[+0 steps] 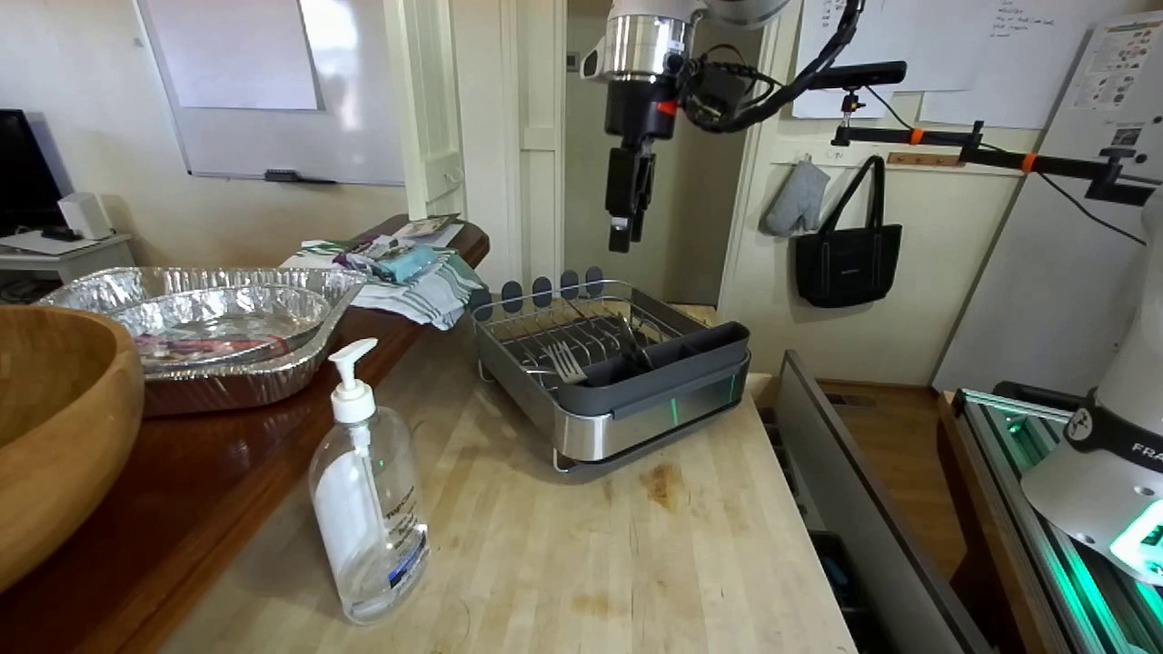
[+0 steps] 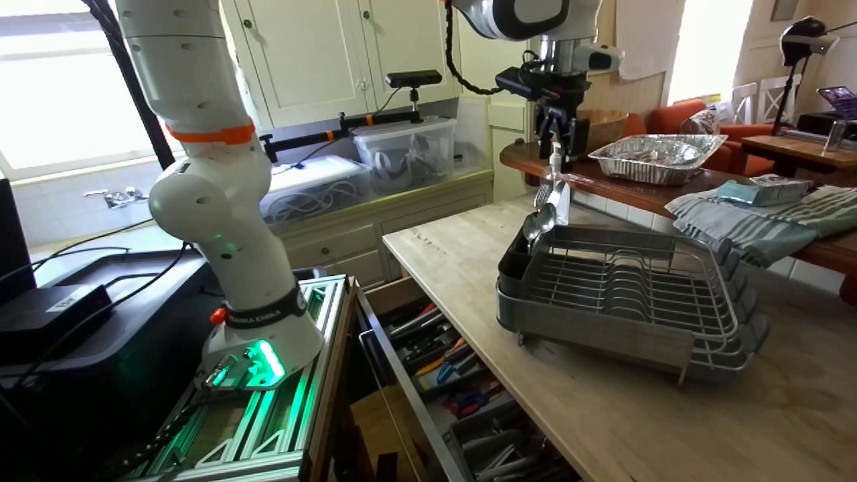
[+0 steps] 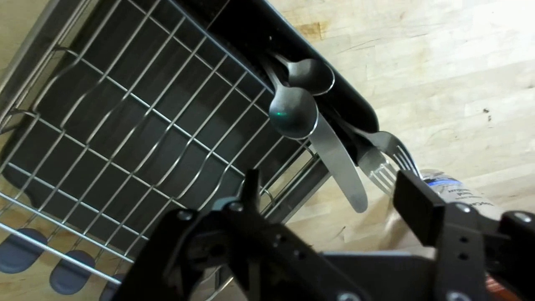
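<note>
The pale wooden counter [image 1: 591,563] is the broadest thing I have in view, and the dish rack [image 2: 589,335] standing on it is my reference for the rest. A raised red-brown ledge [image 1: 209,481] runs along the side of the rack away from my robot. My arm [image 2: 214,207] has its base on the opposite side, with an open drawer [image 1: 845,481] of utensils lying between base and rack, lower than the rack. On the ledge, the striped towels [image 1: 418,291] lie nearest the rack, the foil pan [image 2: 643,173] comes next, and the wooden bowl [image 1: 82,463] sits farthest from it. A clear pump bottle [image 1: 372,518] stands upright on the counter, apart from the rack. The dark caddy [image 1: 672,372] runs along the rack's edge on the drawer side.

My gripper [image 3: 330,179] points down over the rack, and both exterior views put it apart from the cutlery below. Its fingers stand wide open, with a free gap between them. Nearest beneath is that cutlery, leaning in the rack's caddy with handles down: a knife [image 3: 340,167] whose blade reaches past the rack's edge, two forks [image 3: 374,161] beside it, and two spoons [image 3: 294,110] over the rack's caddy edge.
</note>
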`<state>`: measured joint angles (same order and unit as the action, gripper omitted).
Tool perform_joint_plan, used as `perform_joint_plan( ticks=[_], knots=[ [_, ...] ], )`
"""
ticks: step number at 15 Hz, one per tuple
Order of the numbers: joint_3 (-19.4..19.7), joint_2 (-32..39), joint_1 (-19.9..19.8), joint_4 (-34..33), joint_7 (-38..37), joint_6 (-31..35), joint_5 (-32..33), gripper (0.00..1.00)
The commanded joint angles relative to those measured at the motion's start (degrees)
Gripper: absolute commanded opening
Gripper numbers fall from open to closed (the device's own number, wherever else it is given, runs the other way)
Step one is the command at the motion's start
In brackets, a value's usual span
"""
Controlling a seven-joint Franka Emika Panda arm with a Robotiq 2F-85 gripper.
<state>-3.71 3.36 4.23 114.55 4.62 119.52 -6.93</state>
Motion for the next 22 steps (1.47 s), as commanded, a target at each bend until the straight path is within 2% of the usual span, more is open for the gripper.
perform_joint_plan(
  ticks=[1,2,3,6,11,16,22],
  knots=[
    [-0.17,0.1,-0.16,-0.17,-0.06,-0.13,0.04,0.91],
    [-0.17,0.06,-0.16,-0.32,-0.07,-0.13,0.04,0.98],
    [-0.17,-0.02,-0.16,-0.44,-0.07,-0.13,0.04,1.0],
    [-0.54,0.24,-0.02,0.8,3.05,2.62,-1.24,1.0],
    [-1.34,1.31,-0.38,5.26,12.98,13.1,-4.78,1.0],
    [-2.57,2.42,-1.23,9.8,26.54,22.73,-14.51,1.0],
    [-3.78,2.86,-2.27,12.46,40.42,24.81,-25.33,1.0]
  ],
)
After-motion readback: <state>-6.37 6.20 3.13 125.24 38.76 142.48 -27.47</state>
